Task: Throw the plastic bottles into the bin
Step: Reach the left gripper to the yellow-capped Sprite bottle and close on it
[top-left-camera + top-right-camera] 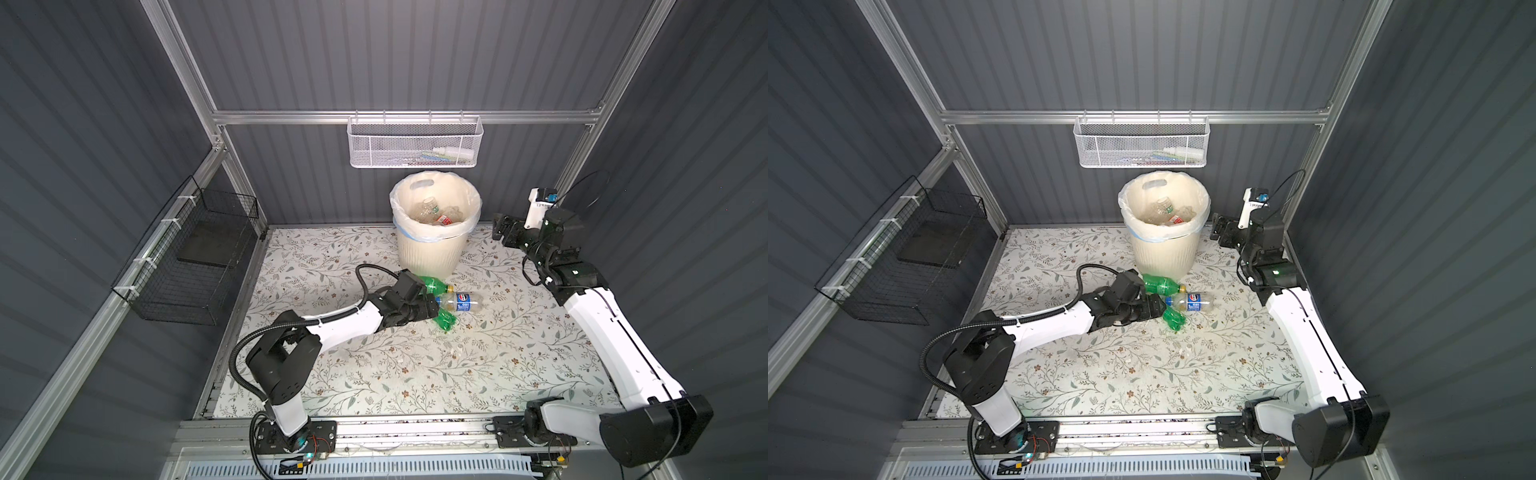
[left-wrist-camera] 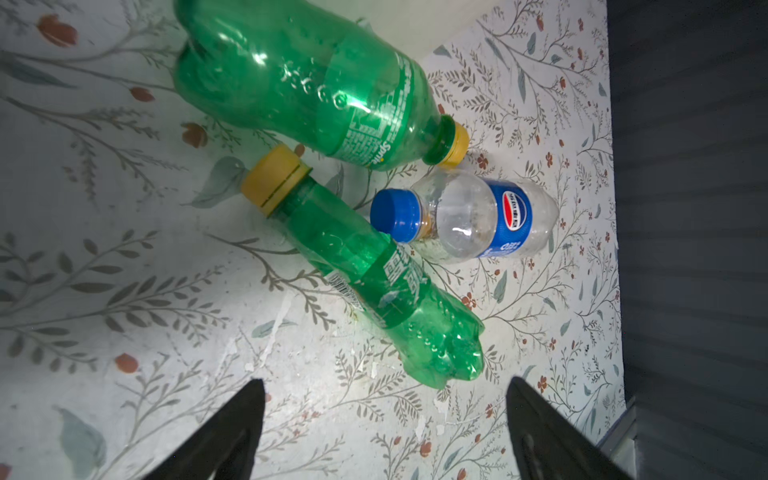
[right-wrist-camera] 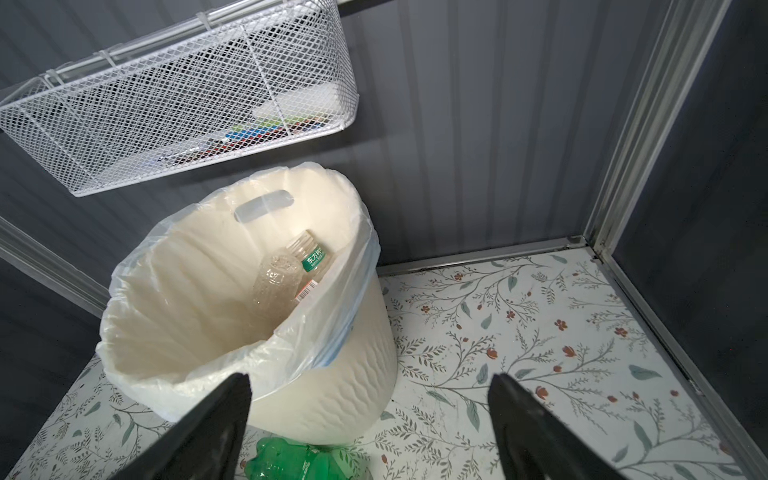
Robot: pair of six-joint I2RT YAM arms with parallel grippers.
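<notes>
Green near-side bottle at tips of left gripper — axis slanting across wide-open empty jaws — right gripper well apart.

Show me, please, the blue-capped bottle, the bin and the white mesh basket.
blue-capped bottle [image 2: 465,220]: left wrist view, clear shoulder.
bin [image 1: 428,253]: in a top view, ribbed outer wall.
white mesh basket [image 3: 166,108]: right wrist view, front mesh.

Enclosure fittings, floral mat.
White mesh basket hangs on back rail; black wire basket on left rail.
</notes>
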